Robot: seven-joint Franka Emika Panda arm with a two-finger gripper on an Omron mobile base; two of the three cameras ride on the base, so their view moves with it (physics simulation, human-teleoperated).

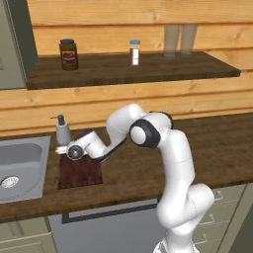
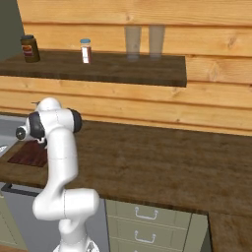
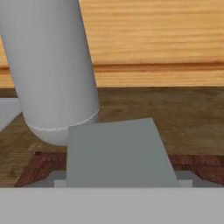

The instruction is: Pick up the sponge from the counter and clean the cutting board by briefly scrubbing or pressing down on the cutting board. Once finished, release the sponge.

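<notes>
The cutting board (image 1: 81, 173) lies on the counter (image 1: 207, 148) just right of the sink, and its reddish grain also shows low in the hand view (image 3: 202, 166). My gripper (image 1: 62, 149) is down at the board's far left corner, beside the soap dispenser. The sponge (image 3: 116, 153) shows its grey-blue top close in the hand view, sitting between the jaws over the board's edge. My fingertips are hidden behind it. The arm blocks the gripper in the right base view, where the cutting board (image 2: 29, 153) peeks out behind the arm.
A grey soap dispenser (image 1: 62, 129) stands right beside the hand, looming large in the hand view (image 3: 52, 74). The metal sink (image 1: 20, 165) is to the left. On the shelf above stand a dark jar (image 1: 68, 54), a small shaker (image 1: 135, 52) and two glasses (image 1: 180, 39).
</notes>
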